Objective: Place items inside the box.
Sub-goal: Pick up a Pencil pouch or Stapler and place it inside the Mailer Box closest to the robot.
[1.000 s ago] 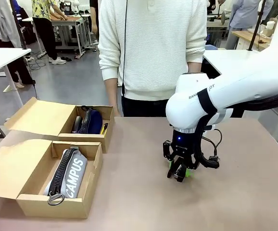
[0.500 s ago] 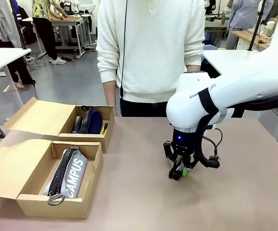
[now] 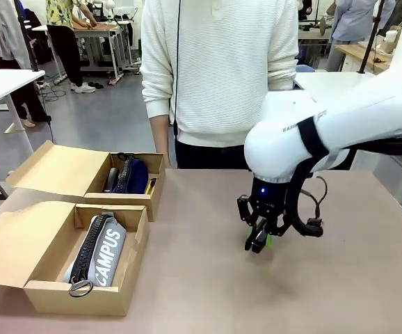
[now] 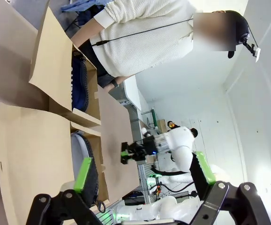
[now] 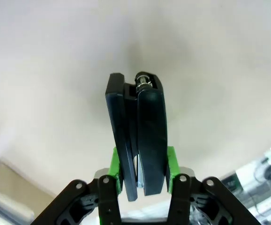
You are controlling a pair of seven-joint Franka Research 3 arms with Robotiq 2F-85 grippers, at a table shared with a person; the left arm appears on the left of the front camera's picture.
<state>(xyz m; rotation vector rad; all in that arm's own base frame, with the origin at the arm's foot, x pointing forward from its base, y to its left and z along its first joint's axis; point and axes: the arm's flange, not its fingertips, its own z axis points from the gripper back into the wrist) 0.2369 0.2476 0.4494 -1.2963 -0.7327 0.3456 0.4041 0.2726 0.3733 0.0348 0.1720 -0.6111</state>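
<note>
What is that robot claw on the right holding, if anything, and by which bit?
The right gripper holds the black stapler, pinched by its two flat sides near one end; the rest sticks out beyond the fingers.

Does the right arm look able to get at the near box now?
Probably yes: the near box stands open, and the way across the table from the right tool, holding the stapler, looks free.

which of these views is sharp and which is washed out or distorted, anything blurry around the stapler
Right wrist view: the stapler is crisp, the pale table behind it soft and washed out. Left wrist view: rolled sideways with wide-angle stretch, the white wall nearly blown out. Front view: even light, sharp, no glare on the table.
</note>
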